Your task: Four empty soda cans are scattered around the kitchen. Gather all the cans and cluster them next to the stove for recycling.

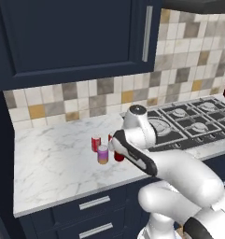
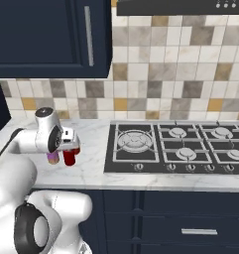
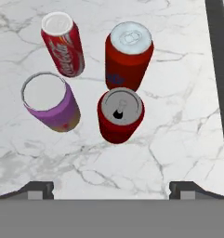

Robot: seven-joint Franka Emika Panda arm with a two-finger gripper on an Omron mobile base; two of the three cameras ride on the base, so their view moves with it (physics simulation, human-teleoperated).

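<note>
we find four cans upright in a tight cluster on the marble counter (image 1: 53, 163), just left of the stove (image 2: 175, 146). the nearest red can (image 3: 120, 115) stands directly ahead of the gripper (image 3: 111, 188), beyond its tips, with the purple can (image 3: 50, 102) beside it and two more red cans behind. the jaws stand wide apart, holding nothing. every can's long axis is vertical. we judge the gathering complete; a straight retreat should clear the cluster.
</note>
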